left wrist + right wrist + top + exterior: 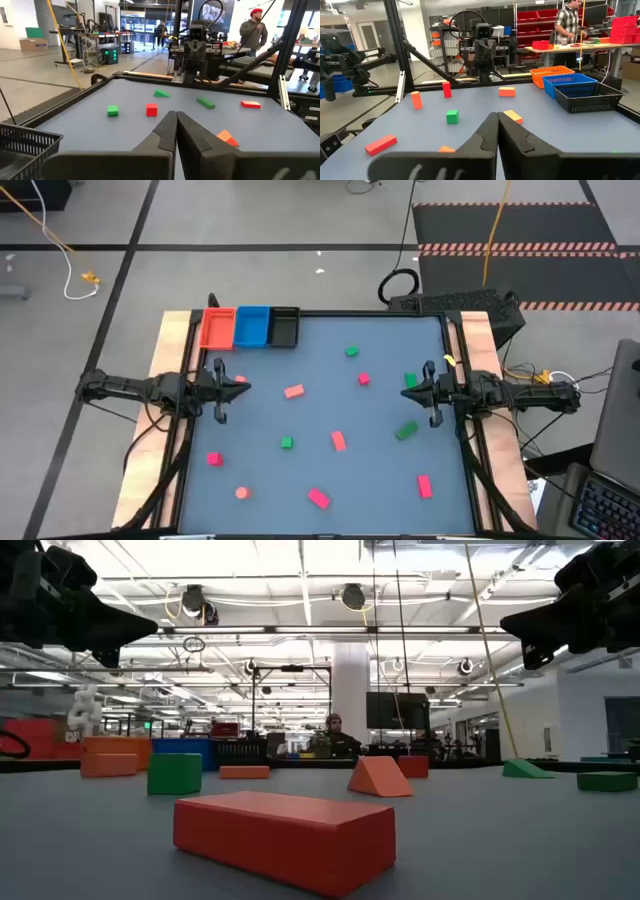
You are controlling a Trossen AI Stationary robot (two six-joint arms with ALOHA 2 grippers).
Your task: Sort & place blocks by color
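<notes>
Blocks (294,391) scattered on table (380,480); trays (250,327) at corner; both arms' fingers closed, empty.

The table (320,405) has a grey-blue top with pale wooden side rails and stands on a grey floor (250,220) marked with dark lines. A black mat with red-and-white striped edges (520,230) lies at the far right. Beyond the table, a white column (352,690) rises under bright ceiling lights (300,580), and red shelving with bins (540,25) lines one wall.
</notes>
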